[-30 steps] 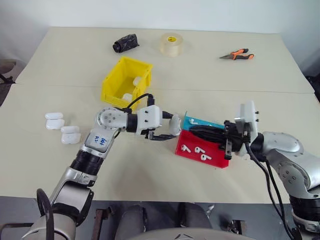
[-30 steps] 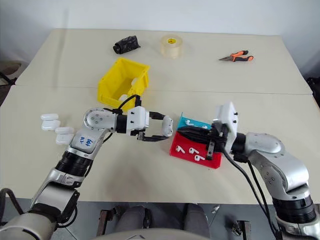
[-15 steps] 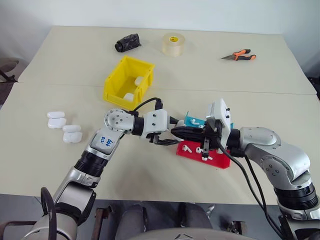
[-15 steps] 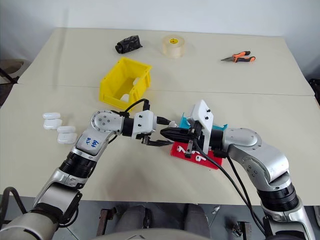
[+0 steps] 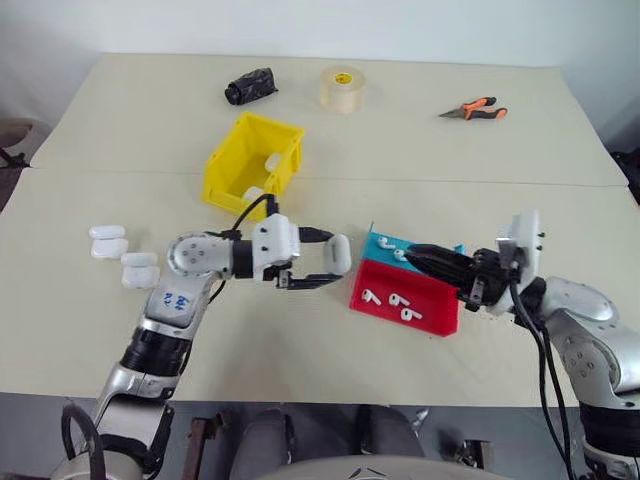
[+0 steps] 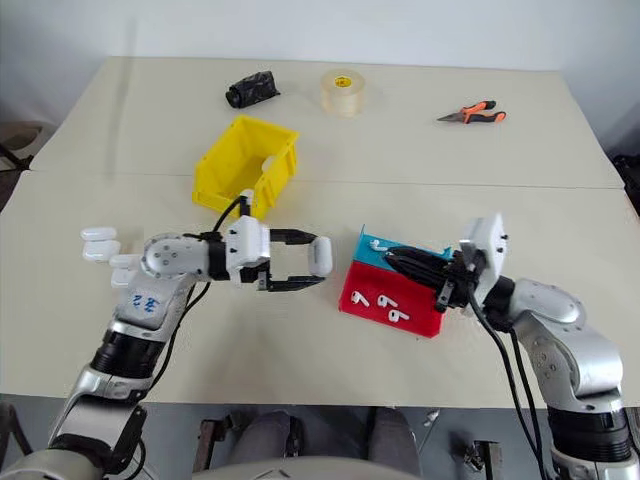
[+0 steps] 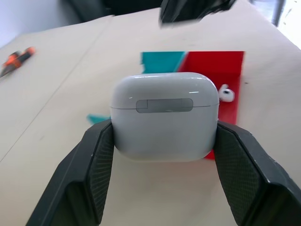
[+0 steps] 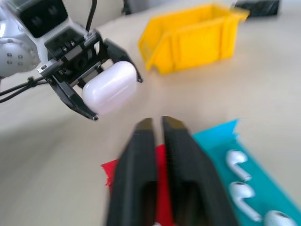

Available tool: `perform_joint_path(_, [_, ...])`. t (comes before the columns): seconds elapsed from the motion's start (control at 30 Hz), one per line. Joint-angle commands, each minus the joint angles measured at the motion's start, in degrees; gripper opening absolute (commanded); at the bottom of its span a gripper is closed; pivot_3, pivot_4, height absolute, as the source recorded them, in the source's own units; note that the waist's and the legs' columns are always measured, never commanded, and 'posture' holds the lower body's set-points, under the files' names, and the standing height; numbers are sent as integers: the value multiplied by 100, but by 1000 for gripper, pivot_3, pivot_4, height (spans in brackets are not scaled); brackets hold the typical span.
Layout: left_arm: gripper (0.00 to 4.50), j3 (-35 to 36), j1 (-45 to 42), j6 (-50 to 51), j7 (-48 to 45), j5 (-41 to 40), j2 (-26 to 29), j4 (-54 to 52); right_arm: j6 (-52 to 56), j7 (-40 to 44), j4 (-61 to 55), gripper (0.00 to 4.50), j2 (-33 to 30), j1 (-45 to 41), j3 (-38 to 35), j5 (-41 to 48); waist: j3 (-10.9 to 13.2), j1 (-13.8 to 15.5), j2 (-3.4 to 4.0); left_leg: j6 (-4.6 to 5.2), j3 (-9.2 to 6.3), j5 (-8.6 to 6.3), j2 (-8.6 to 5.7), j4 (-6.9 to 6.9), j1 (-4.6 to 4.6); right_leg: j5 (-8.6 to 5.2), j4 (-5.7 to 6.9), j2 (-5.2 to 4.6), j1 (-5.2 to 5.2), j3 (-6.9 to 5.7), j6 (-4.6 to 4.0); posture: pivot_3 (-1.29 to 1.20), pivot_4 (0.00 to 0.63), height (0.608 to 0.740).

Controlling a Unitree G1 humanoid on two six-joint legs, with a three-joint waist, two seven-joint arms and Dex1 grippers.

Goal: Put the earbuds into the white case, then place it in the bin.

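The left hand (image 5: 312, 268) grips the white case (image 5: 337, 253) (lid closed), the tray (image 5: 405, 297) at its 3 o'clock, where the right hand (image 5: 418, 254) hovers nearly closed, the bin (image 5: 252, 163) at 11.

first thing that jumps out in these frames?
The left gripper, near the table's middle, is clamped on a closed white case held above the tabletop, just left of the red-and-blue tray. The right gripper reaches in over that tray, where loose earbuds lie. Behind them sits the bright yellow bin with white cases inside.
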Motion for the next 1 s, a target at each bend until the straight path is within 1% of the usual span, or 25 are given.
perform_joint_path(0.03, [2781, 621, 287, 225, 725, -186, -16, -380, -737, 43, -161, 1904, 112, 109, -169, -290, 0, 6, 0, 0, 0, 0, 0, 1, 2, 0, 1, 0, 1, 0, 0, 0, 150, 740])
perform_joint_path(0.17, [2781, 1152, 687, 691, 1710, -212, -240, -692, -1104, 15, -183, 3228, 216, 234, -109, -454, 0, 45, 0, 0, -3, 0, -1, 5, -1, 0, 1, -3, 2, 1, 0, 0, 150, 740])
perform_joint_path(0.27, [2781, 1578, 803, 1049, 2464, -264, -429, -752, -1502, -21, -193, 4271, 321, 191, -65, -636, 0, 46, -1, 0, -6, 0, -2, 6, -1, 0, 2, -4, 5, -1, 0, 0, 150, 740])
perform_joint_path(0.3, [2781, 1661, 757, 1110, 2609, -253, -437, -681, -1630, -42, -186, 4478, 351, 155, -43, -713, 0, 42, -1, 0, -5, 0, -1, 6, -1, 0, 1, -3, 4, -1, 0, 0, 150, 740])
perform_joint_path(0.4, [2781, 1713, 283, 1059, 2771, -102, -296, -55, -1593, -178, -149, 4478, 410, 118, 6, -716, 0, 43, 0, 0, -4, 0, -1, 4, 1, 0, 2, -3, 4, -2, 0, 0, 150, 740])
perform_joint_path(0.47, [2781, 1664, -290, 956, 2790, -36, -228, 656, -1615, -183, -78, 4478, 409, 140, 49, -773, 0, 77, -1, 0, -5, 0, -2, 6, 0, 0, 3, -3, 5, -4, 0, 0, 150, 740])
perform_joint_path(0.67, [2781, 1413, -1837, 434, 2849, 301, -197, 2801, -1582, -310, -72, 4478, 394, 96, 102, -847, 0, 31, -3, 0, 0, 0, -7, -4, 3, 0, 0, -2, 4, -11, 0, 0, 150, 740])
perform_joint_path(0.77, [2781, 1280, -2183, 299, 2642, 349, -209, 3375, -1539, -408, -179, 4478, 397, 143, 104, -832, 0, 3, -3, 0, 2, 0, -6, -8, 2, 0, 0, -2, 0, -22, 0, 0, 150, 740])
perform_joint_path(0.83, [3494, 1229, -2251, 370, 2458, 296, -218, 3492, -1538, -468, -256, 4500, 410, 221, 120, -841, 0, -28, -3, 0, 4, 0, -6, -10, 2, 0, 0, -2, -1, -23, 0, 0, 150, 740])
perform_joint_path(0.87, [3730, 1204, -2254, 379, 2367, 277, -208, 3484, -1539, -494, -288, 4500, 414, 257, 127, -843, 0, -48, -3, 0, 4, 0, -6, -11, 2, 0, 0, -2, -2, -24, 0, 0, 150, 740])
perform_joint_path(0.93, [4363, 1158, -2174, 331, 2227, 292, -117, 3355, -1536, -523, -323, 4500, 407, 318, 129, -829, 0, -92, -4, 0, 4, 0, -6, -11, 2, 0, 0, -2, -2, -26, 0, 0, 150, 740])
perform_joint_path(1.0, [4438, 1101, -2039, 207, 2102, 359, 16, 3181, -1551, -503, -306, 4500, 369, 344, 116, -829, 0, -98, -4, 0, 1, 0, -5, -11, 3, 0, 2, -3, -1, -27, 0, 0, 150, 740])
